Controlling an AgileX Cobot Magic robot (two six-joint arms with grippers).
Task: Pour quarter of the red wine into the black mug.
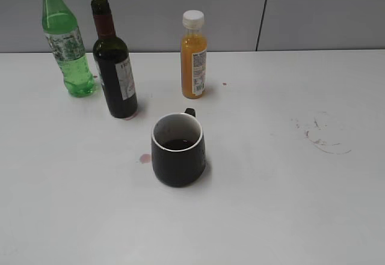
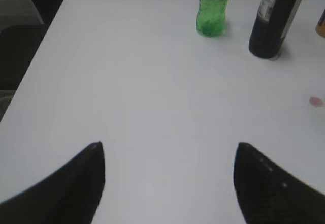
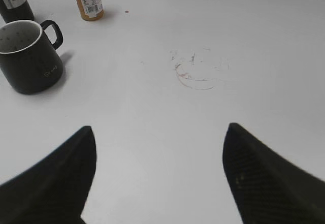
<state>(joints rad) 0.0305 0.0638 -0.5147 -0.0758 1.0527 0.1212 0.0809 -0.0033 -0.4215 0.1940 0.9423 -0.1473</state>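
The red wine bottle (image 1: 114,73) stands upright on the white table, uncapped, left of centre; it also shows in the left wrist view (image 2: 274,18) and its base in the right wrist view (image 3: 14,0). The black mug (image 1: 177,151) sits in front of it with dark liquid at the bottom; it also shows in the right wrist view (image 3: 29,56). My left gripper (image 2: 169,153) is open and empty above bare table. My right gripper (image 3: 160,135) is open and empty, right of the mug. Neither gripper shows in the exterior view.
A green plastic bottle (image 1: 65,42) stands at the back left and an orange juice bottle (image 1: 194,54) behind the mug. A pink drop (image 1: 144,158) lies left of the mug. Reddish ring stains (image 1: 325,136) mark the table at right. The table's left edge (image 2: 30,66) is near.
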